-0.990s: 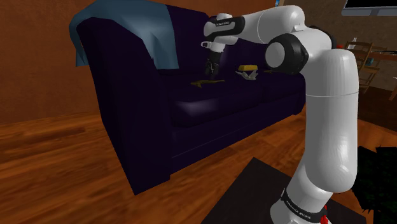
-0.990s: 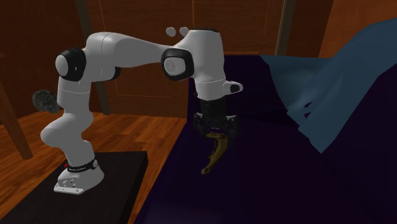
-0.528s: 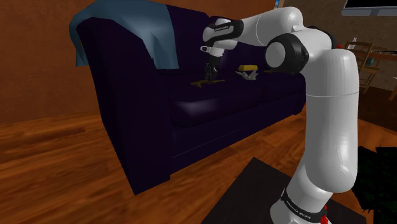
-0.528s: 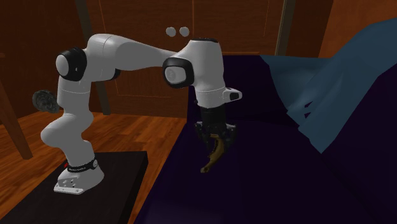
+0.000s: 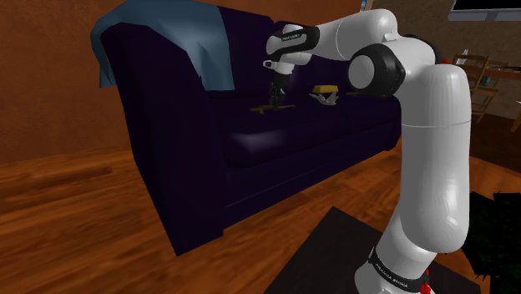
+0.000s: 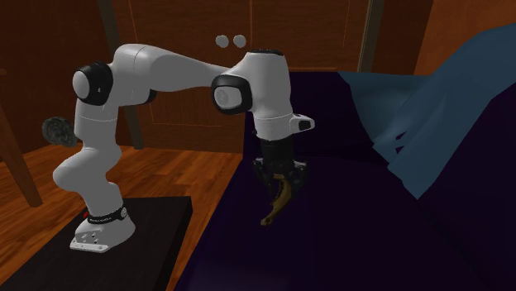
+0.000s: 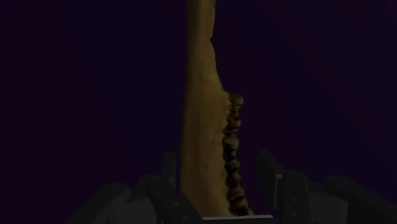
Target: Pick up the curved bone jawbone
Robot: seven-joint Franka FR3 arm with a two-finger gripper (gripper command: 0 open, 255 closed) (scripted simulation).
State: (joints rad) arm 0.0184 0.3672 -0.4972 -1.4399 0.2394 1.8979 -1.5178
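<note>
Quick status on my tool (image 6: pixel 280 182): it's down on the dark purple sofa (image 5: pixel 275 159), pointing straight down at the seat and sitting astride the jawbone (image 7: pixel 203 127). Honestly I can't tell whether it's properly clamped on the bone or just standing around it, so I'm not calling it either way.

The jawbone is a yellowish-brown curved thing lying flat on the seat cushion, set back from the front edge. Its long axis runs along the length of the sofa. In the shoulder view that reads as left to right. The tool is over the right-hand part, and the free end sticks out to that view's left, toward the end where the blue blanket (image 5: pixel 167 38) hangs over the backrest. In the second exterior view that same free end comes out from under the tool toward the near side and hooks a little at the tip. In the wrist view the bone runs straight away from the tool. It's wide close in and narrows farther out, with a row of dark teeth (image 7: pixel 232 153) along one edge.

Other stuff: farther along the seat, to the shoulder view's right, there's a small yellow block (image 5: pixel 324 87) with a pale grey object (image 5: pixel 326 99) just in front of it. Both are clear of the bone. My white arm (image 5: pixel 430 142) reaches over from the black stand (image 5: pixel 334 250) on the wooden floor (image 5: pixel 75 217).
</note>
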